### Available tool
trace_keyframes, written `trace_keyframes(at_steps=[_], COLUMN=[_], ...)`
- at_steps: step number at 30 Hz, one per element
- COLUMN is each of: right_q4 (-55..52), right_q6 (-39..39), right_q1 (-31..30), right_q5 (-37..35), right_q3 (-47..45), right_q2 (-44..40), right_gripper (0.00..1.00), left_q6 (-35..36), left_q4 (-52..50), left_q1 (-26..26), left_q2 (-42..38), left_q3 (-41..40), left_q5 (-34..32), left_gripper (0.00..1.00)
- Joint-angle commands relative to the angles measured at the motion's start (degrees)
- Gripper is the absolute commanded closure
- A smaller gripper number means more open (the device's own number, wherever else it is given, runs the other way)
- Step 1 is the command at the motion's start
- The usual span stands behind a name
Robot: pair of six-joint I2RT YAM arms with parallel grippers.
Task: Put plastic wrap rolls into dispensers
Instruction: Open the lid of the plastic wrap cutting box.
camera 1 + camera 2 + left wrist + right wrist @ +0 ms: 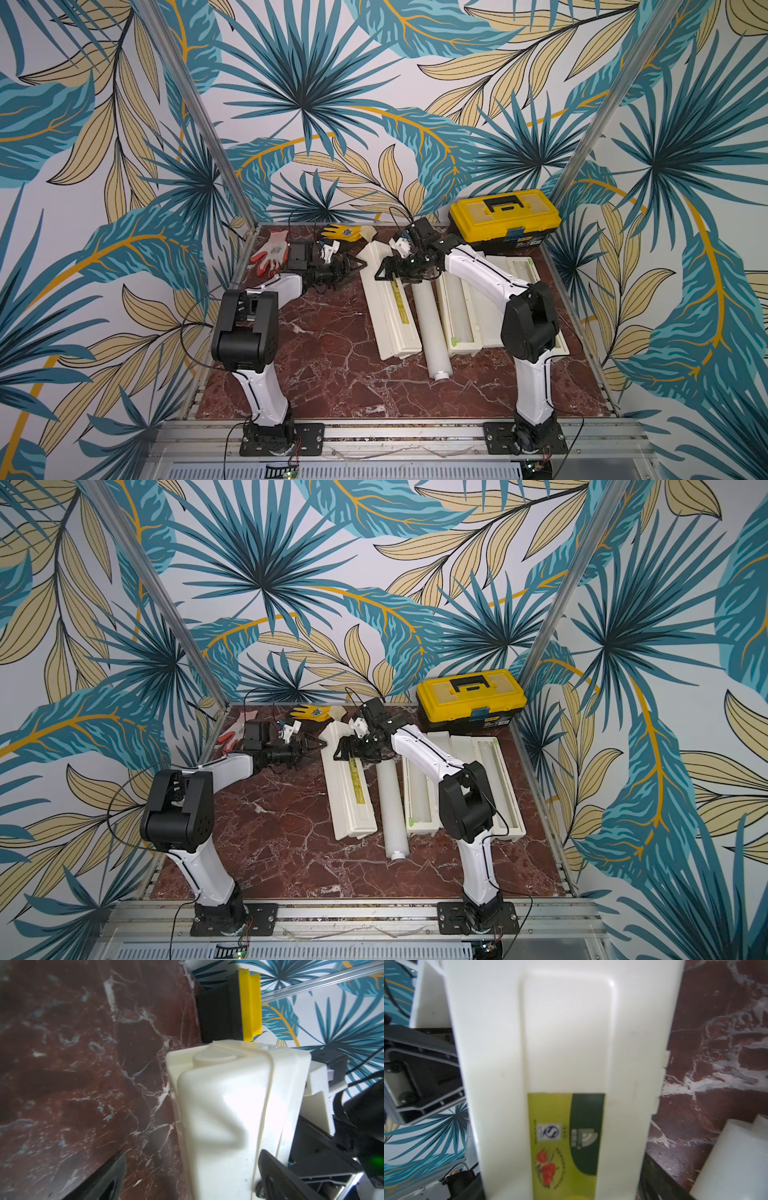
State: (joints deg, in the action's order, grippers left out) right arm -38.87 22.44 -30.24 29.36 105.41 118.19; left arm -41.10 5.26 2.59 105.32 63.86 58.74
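Note:
A closed cream dispenser (388, 307) with a yellow label strip lies lengthwise mid-table. My right gripper (388, 272) straddles its far end, fingers against both long sides; the right wrist view shows its lid (566, 1043) filling the space between the jaws of that gripper (558, 1188). My left gripper (357, 266) stands open at the same far end, with one finger (270, 1167) over the box end (228, 1105) and the other over the table. A loose plastic wrap roll (430, 328) lies beside the box. Two open dispensers (457, 320) (521, 270) lie to the right.
A yellow-and-black toolbox (505, 216) stands at the back right. An orange-and-white glove (270, 251) and a yellow glove (340, 232) lie at the back left. Patterned walls and metal posts close in the red marble table (332, 353).

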Motion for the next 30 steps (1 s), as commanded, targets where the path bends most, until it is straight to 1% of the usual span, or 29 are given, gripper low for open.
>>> trace_keyframes(at_steps=[1, 7, 13, 21, 26, 28, 30], right_q4=[4.56, 8.53, 12.36, 16.11, 19.27, 20.27, 20.31], right_q6=[-1.12, 0.10, 1.81, 5.04, 7.13, 7.61, 7.53], right_q1=[0.97, 1.93, 2.29, 2.32, 2.35, 2.24, 2.24], right_q5=[9.39, 14.97, 20.95, 25.77, 28.28, 29.06, 29.29], right_q3=[-0.88, -1.08, -0.93, -0.89, -1.49, -1.77, -1.95], right_q2=[-3.22, -3.42, -2.76, -1.43, -1.12, -1.05, -0.82], right_gripper=[0.38, 0.38, 0.38, 0.38, 0.38, 0.39, 0.39], left_q6=[-4.73, -4.33, -7.63, -13.72, -14.23, -14.53, -14.70], left_q4=[10.12, 10.59, 15.85, 22.91, 23.32, 23.39, 23.45], left_q1=[0.31, 2.29, 4.16, 4.79, 5.73, 6.06, 6.34], left_q2=[-1.41, -1.17, -1.08, -1.30, -0.09, 0.88, 2.00], left_q3=[-1.87, -0.49, -0.20, 0.47, 1.09, 1.02, 0.92], left_q5=[3.79, 4.79, 6.62, 7.54, 7.03, 6.77, 6.52], left_gripper=[0.00, 0.00, 0.00, 0.00, 0.00, 0.04, 0.13])
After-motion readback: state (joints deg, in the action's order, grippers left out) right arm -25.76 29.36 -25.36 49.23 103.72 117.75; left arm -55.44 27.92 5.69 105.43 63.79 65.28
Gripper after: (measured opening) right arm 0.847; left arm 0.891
